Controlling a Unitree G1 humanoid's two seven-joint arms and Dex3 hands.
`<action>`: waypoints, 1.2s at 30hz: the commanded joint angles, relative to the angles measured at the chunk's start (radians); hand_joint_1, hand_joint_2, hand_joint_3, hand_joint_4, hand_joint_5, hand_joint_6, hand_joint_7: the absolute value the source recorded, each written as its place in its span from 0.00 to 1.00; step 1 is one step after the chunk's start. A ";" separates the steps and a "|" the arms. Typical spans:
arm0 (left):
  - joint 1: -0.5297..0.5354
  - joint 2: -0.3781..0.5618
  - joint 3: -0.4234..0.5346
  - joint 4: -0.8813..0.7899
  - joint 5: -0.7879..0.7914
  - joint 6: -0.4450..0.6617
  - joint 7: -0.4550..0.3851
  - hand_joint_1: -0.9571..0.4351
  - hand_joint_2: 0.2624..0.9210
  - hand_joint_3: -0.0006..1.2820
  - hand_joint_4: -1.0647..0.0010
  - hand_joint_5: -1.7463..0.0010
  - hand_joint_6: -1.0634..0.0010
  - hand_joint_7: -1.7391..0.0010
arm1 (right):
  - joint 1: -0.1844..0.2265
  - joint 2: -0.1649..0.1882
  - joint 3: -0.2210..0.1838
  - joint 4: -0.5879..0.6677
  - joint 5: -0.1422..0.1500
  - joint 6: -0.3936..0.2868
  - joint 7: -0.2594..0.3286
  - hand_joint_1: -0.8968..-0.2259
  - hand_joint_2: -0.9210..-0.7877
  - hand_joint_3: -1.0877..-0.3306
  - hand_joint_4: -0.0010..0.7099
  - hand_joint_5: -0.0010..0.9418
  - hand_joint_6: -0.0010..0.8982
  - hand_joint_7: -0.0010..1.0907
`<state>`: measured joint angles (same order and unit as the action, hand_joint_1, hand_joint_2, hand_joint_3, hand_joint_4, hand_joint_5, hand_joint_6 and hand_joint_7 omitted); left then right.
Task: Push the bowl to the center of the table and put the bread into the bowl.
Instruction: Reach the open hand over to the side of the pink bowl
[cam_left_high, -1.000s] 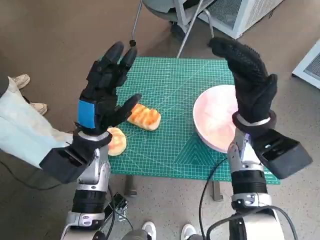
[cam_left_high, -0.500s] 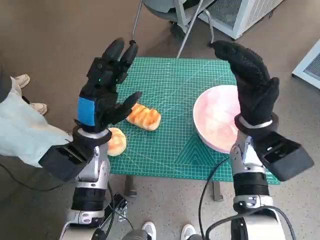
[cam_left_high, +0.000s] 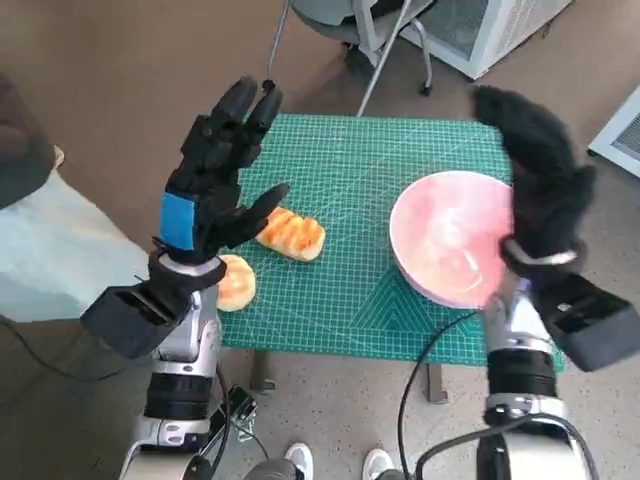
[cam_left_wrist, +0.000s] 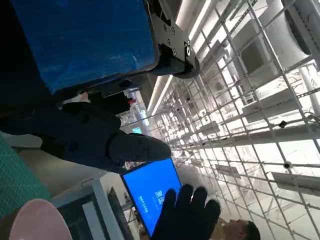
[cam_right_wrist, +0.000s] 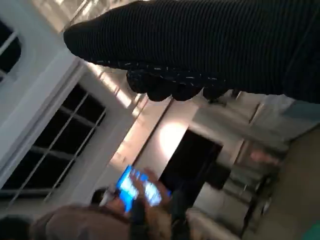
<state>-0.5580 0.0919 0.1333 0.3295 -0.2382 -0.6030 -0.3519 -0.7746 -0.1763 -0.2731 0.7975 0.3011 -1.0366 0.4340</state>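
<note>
Two steps and neither is done, as far as you can judge; the pink bowl sits on the right side of the green cutting mat, near the table's front right edge, not centred; the bread loaf lies on the mat left of centre, well apart from the bowl, and a round bun lies at the mat's front left edge; you have both hands raised above the table, touching nothing; your left hand is upright over the mat's left edge, fingers spread, thumb out toward the loaf, empty; your right hand in the glove stands at the bowl's outer right side, blurred, fingers extended up, holding nothing; you look placed to push the bowl leftward; a person's sleeve shows at the left
</note>
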 joint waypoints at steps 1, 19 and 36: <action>-0.003 0.012 0.002 0.011 -0.021 -0.006 -0.021 0.39 1.00 0.19 0.69 1.00 0.69 0.88 | 0.046 -0.038 -0.063 0.092 -0.079 -0.053 -0.138 0.59 0.00 0.41 0.43 0.04 0.00 0.71; 0.019 0.037 0.012 0.011 -0.041 -0.012 -0.057 0.37 1.00 0.18 0.74 1.00 0.72 0.90 | 0.120 -0.121 -0.061 0.444 -0.268 0.071 -0.508 0.63 0.00 0.30 0.42 0.02 0.01 0.69; 0.028 0.051 0.021 0.003 -0.035 -0.002 -0.050 0.38 1.00 0.18 0.73 0.99 0.72 0.91 | 0.082 0.006 -0.102 0.507 -0.175 0.265 -0.453 0.67 0.00 0.28 0.43 0.01 0.11 0.59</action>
<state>-0.5428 0.1358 0.1515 0.3396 -0.2764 -0.6050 -0.4055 -0.6849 -0.1897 -0.3767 1.2806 0.1235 -0.8171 -0.0183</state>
